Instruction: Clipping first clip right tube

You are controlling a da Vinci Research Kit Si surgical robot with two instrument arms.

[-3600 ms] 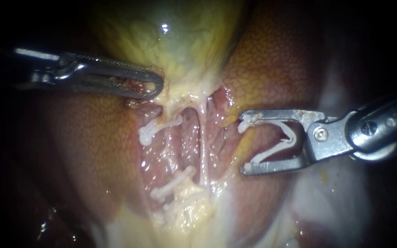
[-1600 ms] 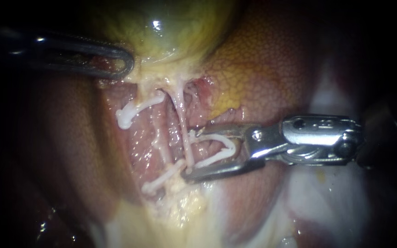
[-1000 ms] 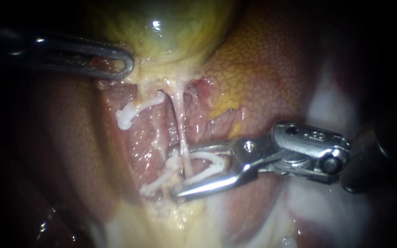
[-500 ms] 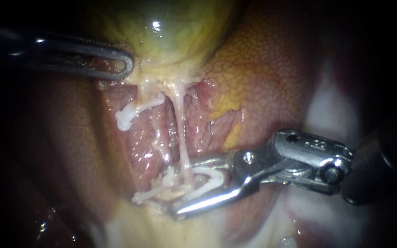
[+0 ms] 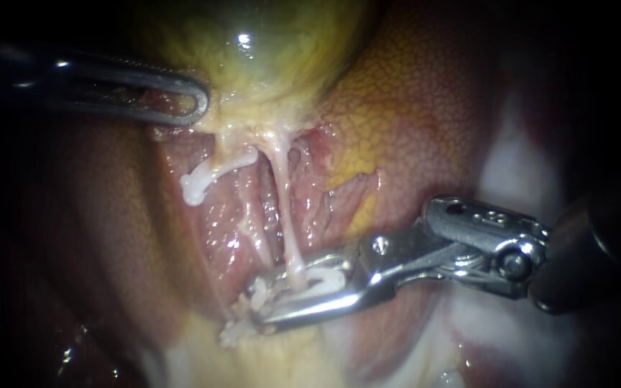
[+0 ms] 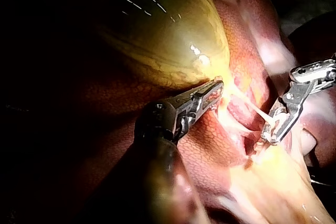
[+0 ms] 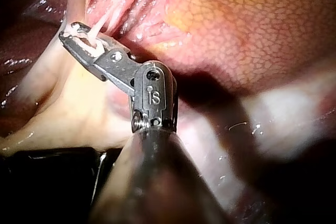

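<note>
The pale right tube (image 5: 286,215) runs down from the yellow-green gallbladder (image 5: 267,50) and passes between the jaws of my right instrument (image 5: 260,303). Those jaws are squeezed nearly together on a white clip (image 5: 319,280) that wraps the tube. The right wrist view shows the tube (image 7: 101,27) entering the narrowed jaws of my right instrument (image 7: 73,36). My left instrument (image 5: 197,102) is shut on tissue at the gallbladder's lower edge and holds it up; in the left wrist view my left instrument (image 6: 214,92) grips there too. The left tube (image 5: 251,224) carries a white clip (image 5: 208,178).
Mottled orange-brown liver (image 5: 425,108) surrounds the dissected red bed. A second white clip (image 5: 233,332) lies low on the left tube, right by the right instrument's tip. Pale fatty tissue (image 5: 282,359) lies below. My right instrument (image 6: 278,125) appears beyond the left one in the left wrist view.
My right instrument has come in from the right, set its open clip across the right tube, slid lower along it and narrowed its jaws, flattening the clip. The left instrument keeps its hold.
</note>
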